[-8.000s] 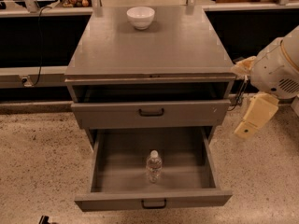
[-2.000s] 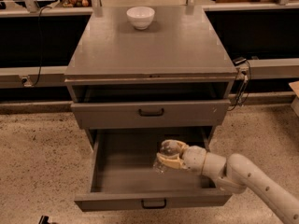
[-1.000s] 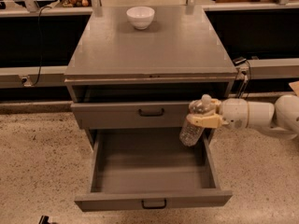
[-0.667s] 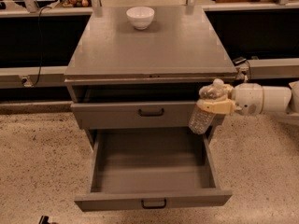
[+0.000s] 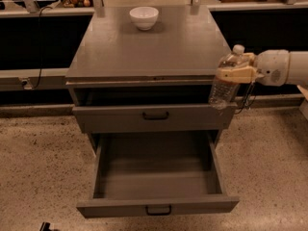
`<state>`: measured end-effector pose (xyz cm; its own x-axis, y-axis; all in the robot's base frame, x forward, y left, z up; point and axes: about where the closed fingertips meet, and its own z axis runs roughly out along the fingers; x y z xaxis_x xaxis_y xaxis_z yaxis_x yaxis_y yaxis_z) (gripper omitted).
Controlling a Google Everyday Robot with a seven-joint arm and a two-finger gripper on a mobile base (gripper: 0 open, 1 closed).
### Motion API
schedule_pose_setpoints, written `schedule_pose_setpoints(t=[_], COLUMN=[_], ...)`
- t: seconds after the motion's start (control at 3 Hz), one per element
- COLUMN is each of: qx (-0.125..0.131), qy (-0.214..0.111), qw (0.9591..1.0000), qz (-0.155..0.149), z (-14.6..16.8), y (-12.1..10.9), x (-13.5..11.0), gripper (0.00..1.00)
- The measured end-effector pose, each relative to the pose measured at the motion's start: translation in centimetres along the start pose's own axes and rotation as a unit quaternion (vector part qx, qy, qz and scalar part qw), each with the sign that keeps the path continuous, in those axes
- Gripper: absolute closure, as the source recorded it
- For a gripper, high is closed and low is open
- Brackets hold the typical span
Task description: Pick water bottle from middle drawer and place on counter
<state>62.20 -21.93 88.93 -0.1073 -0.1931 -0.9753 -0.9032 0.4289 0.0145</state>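
A cream two-finger pincer (image 5: 237, 72), on a white arm reaching in from the right, is clamped around the upper body of a small clear plastic water bottle (image 5: 223, 89) with a white cap. The bottle hangs tilted in the air, cap uppermost, just beside the front right corner of the flat grey cabinet-top bench (image 5: 159, 49). Below, the wide grey metal drawer (image 5: 154, 179) stands pulled out, its floor bare. A white bowl (image 5: 144, 17) sits near the bench's far edge
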Motion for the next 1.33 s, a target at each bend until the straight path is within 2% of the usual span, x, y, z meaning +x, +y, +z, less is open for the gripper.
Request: schedule_pose_setpoints(t=[0.33,0.67,1.0,1.33], qx=[0.046,0.079,0.095,0.115], qy=[0.027,0.013,-0.013,-0.026], qw=[0.9985,0.9965,0.9943,0.9912], qz=[0.001,0.025,0.047,0.060], z=[-1.1,-1.9,-1.0,0.6], y=[-3.5,-6.4,-9.1,-11.3], x=[-4.1,-6.8,-8.9,-10.2], gripper=[1.00,1.00,1.00,1.00])
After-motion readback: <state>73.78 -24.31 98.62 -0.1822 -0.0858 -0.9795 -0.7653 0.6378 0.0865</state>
